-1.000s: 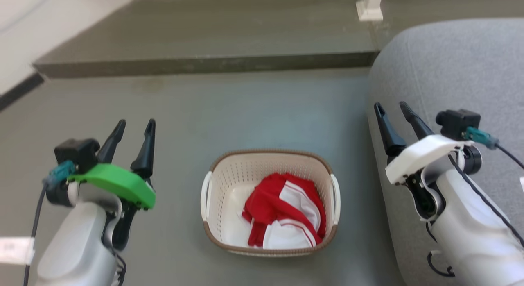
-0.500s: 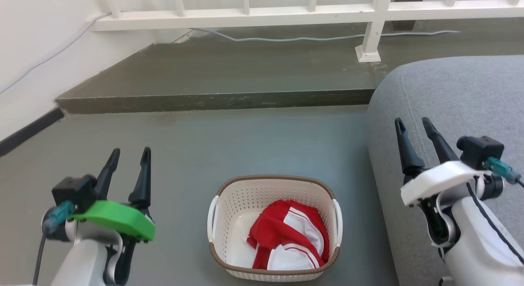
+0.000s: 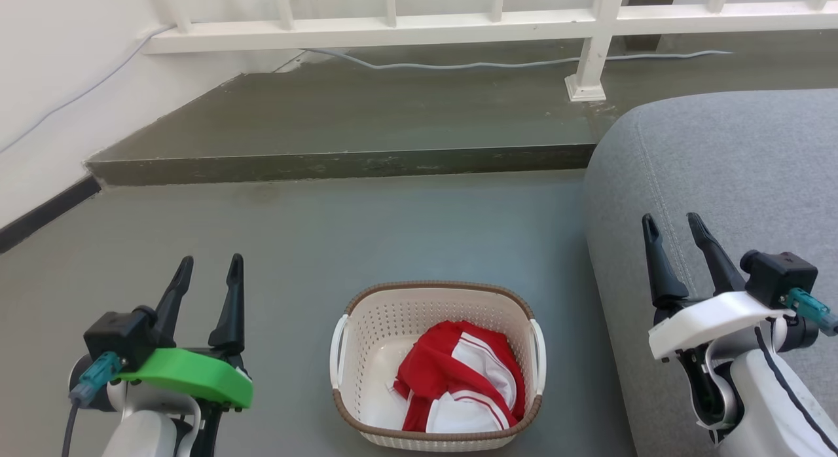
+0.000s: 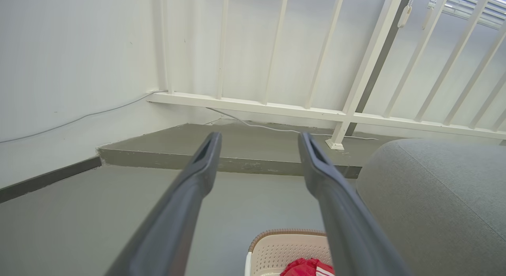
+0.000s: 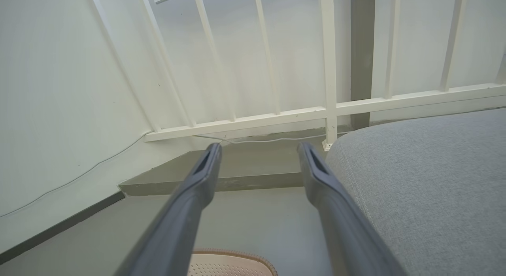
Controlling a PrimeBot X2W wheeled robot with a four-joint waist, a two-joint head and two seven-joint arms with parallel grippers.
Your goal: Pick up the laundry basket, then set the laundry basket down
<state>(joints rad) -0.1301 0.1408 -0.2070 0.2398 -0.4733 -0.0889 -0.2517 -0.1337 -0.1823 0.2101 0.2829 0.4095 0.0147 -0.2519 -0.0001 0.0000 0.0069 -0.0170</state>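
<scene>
The laundry basket point(image 3: 366, 352), cream and perforated with a brown rim and white side handles, stands on the grey floor at the bottom centre of the head view. A red and white garment point(image 3: 458, 385) lies inside it. My left gripper point(image 3: 209, 267) hovers open to the basket's left, well apart from it. To the right, my right gripper point(image 3: 674, 224) is open over the grey sofa edge. The basket's far rim point(image 4: 284, 232) peeks in at the bottom of the left wrist view between my left gripper's point(image 4: 259, 139) spread fingers, and the rim point(image 5: 233, 254) also shows below my right gripper point(image 5: 259, 149).
A grey sofa point(image 3: 720, 169) fills the right side. A raised concrete step point(image 3: 340, 162) crosses behind the basket, with a white railing point(image 3: 393, 25) and a loose cable point(image 3: 458, 64) on it. A white wall with dark skirting point(image 3: 46, 211) runs along the left.
The head camera tilted up, so the railing came into view and the basket dropped lower in the picture. Both grippers stay open and apart from the basket.
</scene>
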